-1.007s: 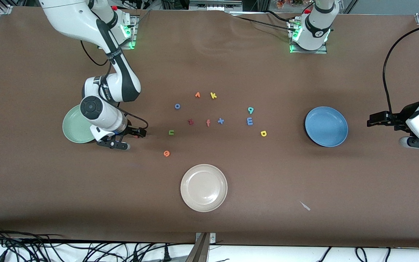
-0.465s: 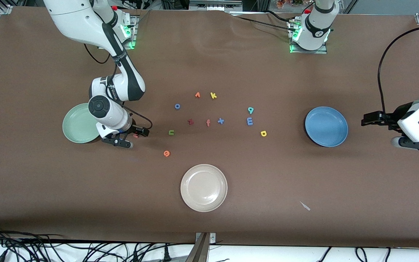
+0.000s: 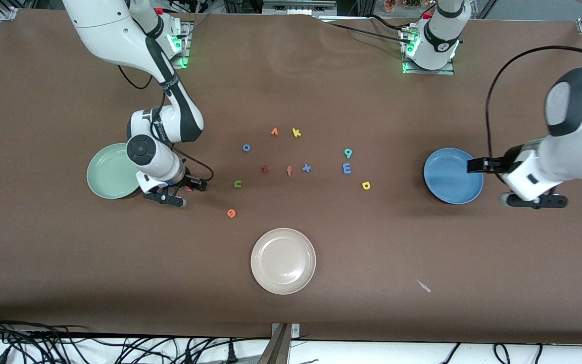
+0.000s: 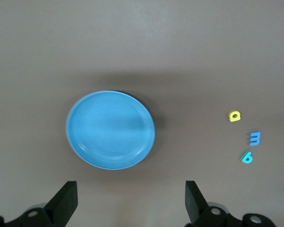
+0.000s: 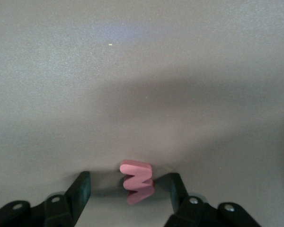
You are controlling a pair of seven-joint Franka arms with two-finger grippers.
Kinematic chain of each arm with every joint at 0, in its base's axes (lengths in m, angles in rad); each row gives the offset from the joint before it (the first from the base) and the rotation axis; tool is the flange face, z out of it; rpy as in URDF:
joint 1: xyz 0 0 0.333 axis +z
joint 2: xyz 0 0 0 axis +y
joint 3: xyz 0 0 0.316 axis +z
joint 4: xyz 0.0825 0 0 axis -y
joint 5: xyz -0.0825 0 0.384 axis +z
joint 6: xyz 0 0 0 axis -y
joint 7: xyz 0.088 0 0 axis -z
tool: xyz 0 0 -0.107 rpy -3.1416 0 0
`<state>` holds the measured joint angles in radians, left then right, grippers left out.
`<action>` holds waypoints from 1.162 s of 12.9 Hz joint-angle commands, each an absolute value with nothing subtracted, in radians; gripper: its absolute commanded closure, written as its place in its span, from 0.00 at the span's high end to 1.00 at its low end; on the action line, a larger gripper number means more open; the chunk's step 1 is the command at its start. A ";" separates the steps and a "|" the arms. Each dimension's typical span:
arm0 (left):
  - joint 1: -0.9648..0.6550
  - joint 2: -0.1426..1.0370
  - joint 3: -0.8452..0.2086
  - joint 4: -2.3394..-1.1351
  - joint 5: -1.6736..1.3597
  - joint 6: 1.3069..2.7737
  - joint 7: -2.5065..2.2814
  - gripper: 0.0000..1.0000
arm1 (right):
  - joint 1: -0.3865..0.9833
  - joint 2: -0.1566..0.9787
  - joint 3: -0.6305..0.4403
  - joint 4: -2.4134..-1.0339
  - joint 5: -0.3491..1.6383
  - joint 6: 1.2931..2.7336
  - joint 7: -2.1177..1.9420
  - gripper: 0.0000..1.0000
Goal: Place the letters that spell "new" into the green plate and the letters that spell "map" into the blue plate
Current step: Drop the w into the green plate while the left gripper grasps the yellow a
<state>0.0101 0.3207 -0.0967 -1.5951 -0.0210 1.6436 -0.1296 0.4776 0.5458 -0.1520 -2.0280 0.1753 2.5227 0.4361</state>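
Observation:
The red-pink w [image 5: 138, 179] lies flat on the table between the fingers of my right gripper [image 5: 129, 184], with a gap still showing on one side. That gripper [image 3: 184, 193] is down beside the green plate [image 3: 109, 172], and the w [image 3: 188, 189] shows under it. The green n [image 3: 238, 184] and orange e [image 3: 231, 213] lie nearby. My left gripper [image 3: 536, 201] hangs open and empty next to the blue plate [image 3: 452, 176]. The blue plate [image 4: 110, 130] is bare. The yellow a [image 3: 366, 185], blue m [image 3: 346, 168] and teal p [image 3: 348, 152] lie mid-table.
A cream-white plate [image 3: 283, 261] sits nearer to the front camera. Other letters lie mid-table: blue o [image 3: 246, 147], yellow k [image 3: 296, 133], dark red z [image 3: 264, 169], salmon f [image 3: 289, 171]. A white scrap [image 3: 424, 286] lies near the front edge.
The left arm has swung in from its end of the table to the blue plate. The right gripper has shifted onto the w and its fingers have narrowed round it.

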 commanded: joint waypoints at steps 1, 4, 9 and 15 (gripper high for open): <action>-0.044 0.311 -0.091 -1.716 -0.080 1.765 -0.280 0.99 | 0.483 0.545 -0.150 -2.037 0.192 2.536 0.442 0.48; -0.071 0.339 -0.130 -1.819 -0.116 1.951 -0.475 0.99 | 0.482 0.541 -0.152 -2.036 0.192 2.528 0.440 0.24; -0.083 0.443 -0.193 -1.911 -0.118 2.262 -0.776 0.98 | 0.480 0.496 -0.158 -2.007 0.192 2.455 0.433 0.05; -0.192 0.558 -0.193 -1.920 -0.110 2.402 -0.951 0.96 | 0.477 0.335 -0.362 -1.976 0.172 2.108 0.284 0.06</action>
